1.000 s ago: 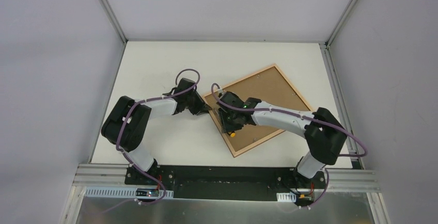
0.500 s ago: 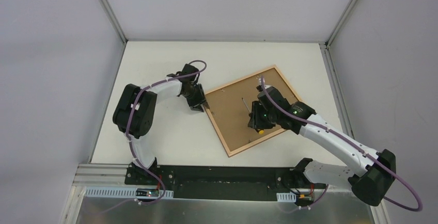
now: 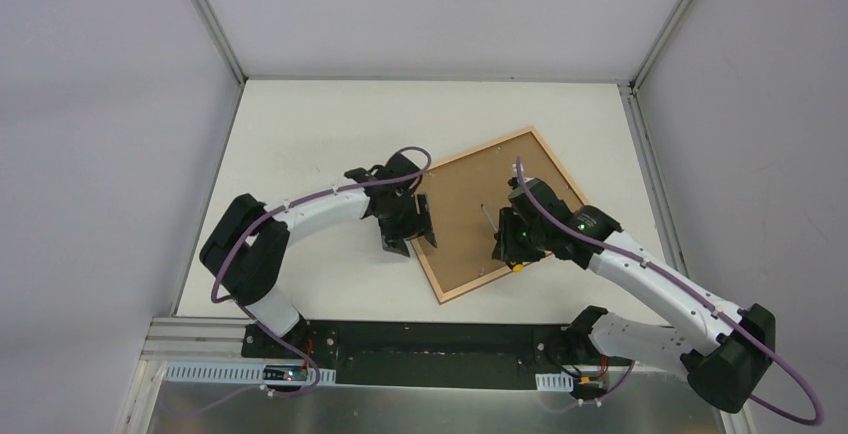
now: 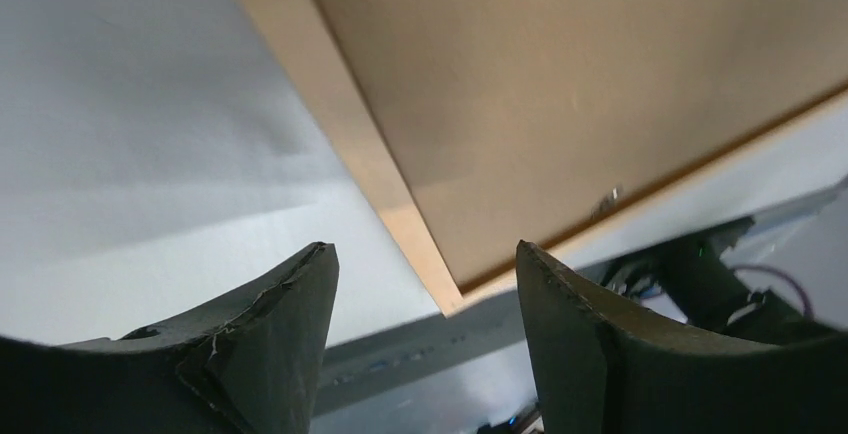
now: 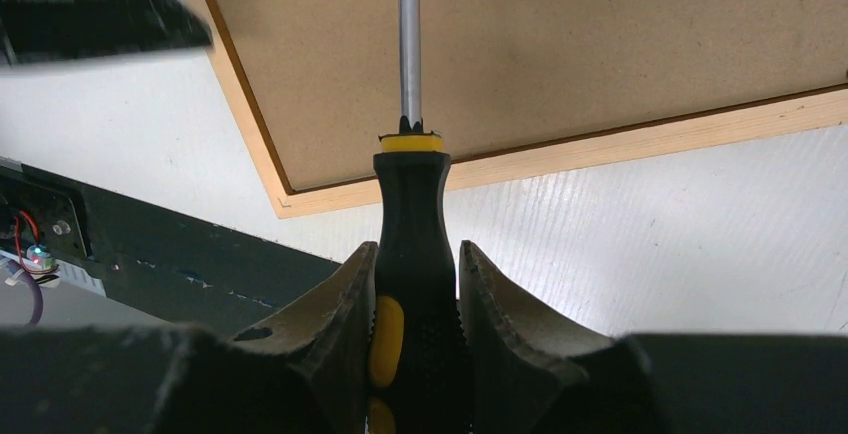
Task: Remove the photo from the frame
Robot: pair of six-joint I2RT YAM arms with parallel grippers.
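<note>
The frame (image 3: 545,159) lies face down and askew on the white table, its brown back (image 3: 470,194) facing up. The photo is hidden beneath it. My left gripper (image 3: 408,239) hovers open over the frame's left rail (image 4: 370,154), close to the near corner, with nothing between its fingers (image 4: 290,324). My right gripper (image 3: 510,244) is shut on a black-and-yellow screwdriver (image 5: 412,214). The screwdriver's steel shaft (image 5: 408,34) points across the back board (image 5: 600,44).
A small metal tab (image 4: 608,199) sits at the board's near edge. The black base rail (image 3: 430,339) runs along the table's near side, close to the frame's near corner (image 3: 445,297). Grey enclosure walls stand at the left, right and back.
The left gripper has opened and moved along the frame's left rail toward the near corner. The right arm carried the screwdriver from the frame's left part to its near-middle.
</note>
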